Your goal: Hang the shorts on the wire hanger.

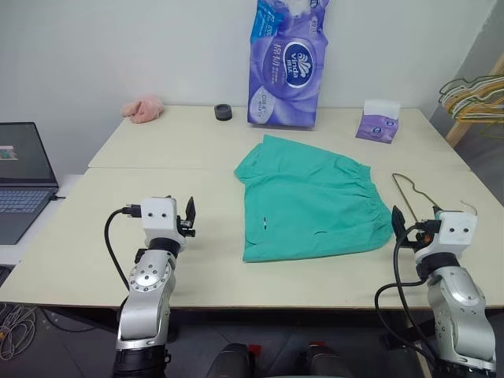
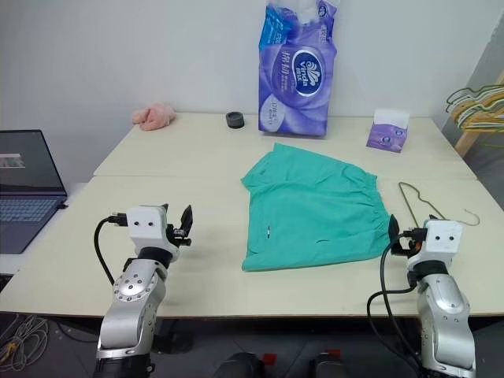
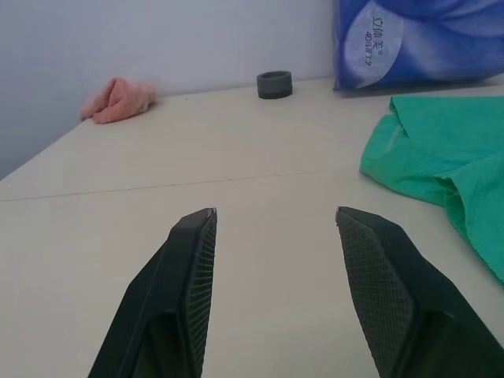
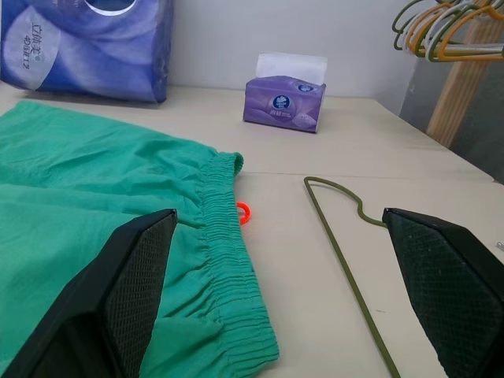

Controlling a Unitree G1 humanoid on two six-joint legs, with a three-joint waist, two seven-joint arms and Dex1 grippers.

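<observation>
The teal-green shorts (image 1: 311, 201) lie flat in the middle of the table, their gathered waistband towards the right. Just right of them the thin olive wire hanger (image 1: 417, 195) lies flat on the tabletop, its hook (image 1: 470, 208) at the near right. My right gripper (image 4: 279, 214) is open and level near the table's front right, pointing at the gap between waistband and hanger wire (image 4: 346, 268). My left gripper (image 3: 276, 213) is open with nothing between its fingers, over bare table left of the shorts.
A big purple tissue pack (image 1: 287, 63), a small tissue box (image 1: 378, 122), a dark ring (image 1: 223, 113) and a pink cloth (image 1: 142, 109) line the far edge. A laptop (image 1: 24, 177) sits left. Bunched hangers (image 1: 472, 98) hang at right. A small orange loop (image 4: 243, 211) lies beside the waistband.
</observation>
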